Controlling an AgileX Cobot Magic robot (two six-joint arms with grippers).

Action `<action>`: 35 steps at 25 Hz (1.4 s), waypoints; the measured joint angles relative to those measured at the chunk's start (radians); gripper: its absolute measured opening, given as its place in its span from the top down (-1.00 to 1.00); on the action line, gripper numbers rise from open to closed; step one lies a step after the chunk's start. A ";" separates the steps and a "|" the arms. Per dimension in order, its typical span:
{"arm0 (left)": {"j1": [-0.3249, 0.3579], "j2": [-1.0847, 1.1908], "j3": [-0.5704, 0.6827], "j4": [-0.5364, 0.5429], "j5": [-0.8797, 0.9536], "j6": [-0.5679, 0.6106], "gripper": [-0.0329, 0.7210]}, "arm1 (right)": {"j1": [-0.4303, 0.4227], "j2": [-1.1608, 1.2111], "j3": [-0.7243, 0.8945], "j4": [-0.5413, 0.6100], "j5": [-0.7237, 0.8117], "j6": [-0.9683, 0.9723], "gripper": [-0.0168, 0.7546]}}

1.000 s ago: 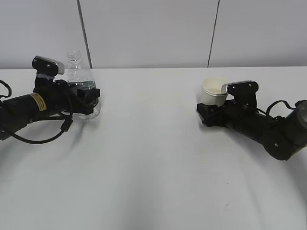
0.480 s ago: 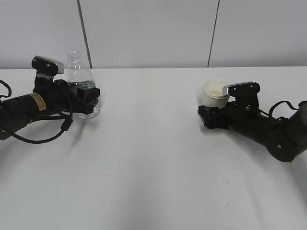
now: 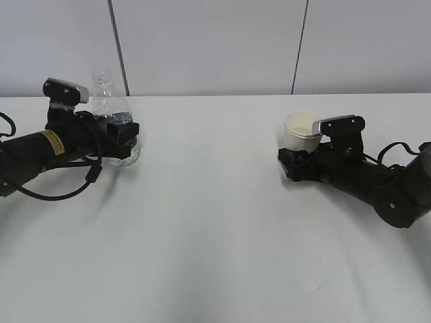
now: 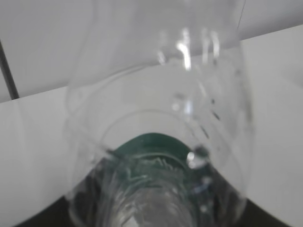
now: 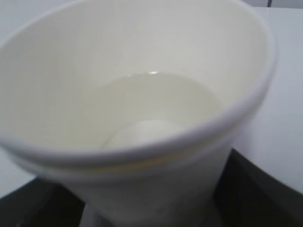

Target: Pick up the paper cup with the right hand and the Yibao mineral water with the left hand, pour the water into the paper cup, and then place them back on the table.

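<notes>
Left gripper [image 3: 124, 138] is clamped around the Yibao mineral water [image 3: 111, 108], bottle upright at the tabletop's [image 3: 215, 229] far left. Right gripper [image 3: 291, 161] grips the paper cup [image 3: 300, 129] on the right; water [image 5: 156, 99] sits inside.

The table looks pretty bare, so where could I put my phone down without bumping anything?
Between the bottle and the paper cup the white table lies bare, as does the whole near strip in front of both arms. It is crowded only at the left gripper and the right gripper.
</notes>
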 joint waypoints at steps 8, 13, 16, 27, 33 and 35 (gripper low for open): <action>0.000 0.000 0.000 -0.001 0.000 0.000 0.06 | 0.000 0.000 0.001 0.000 -0.004 0.000 -0.57; 0.000 0.000 0.000 -0.001 0.000 0.000 0.06 | 0.000 -0.020 0.002 -0.004 0.029 0.000 -0.57; 0.000 0.000 0.000 -0.001 0.000 0.000 0.06 | 0.000 -0.020 0.002 -0.010 0.034 0.000 -0.57; 0.000 0.000 0.000 -0.003 0.000 0.000 0.06 | 0.000 -0.032 0.002 -0.033 0.056 0.000 -0.58; 0.000 0.000 0.000 -0.003 0.000 0.000 0.06 | 0.000 -0.043 0.002 -0.039 0.065 0.002 -0.58; 0.000 0.000 0.000 -0.003 0.000 0.000 0.06 | 0.000 -0.043 0.002 -0.041 0.065 0.002 -0.58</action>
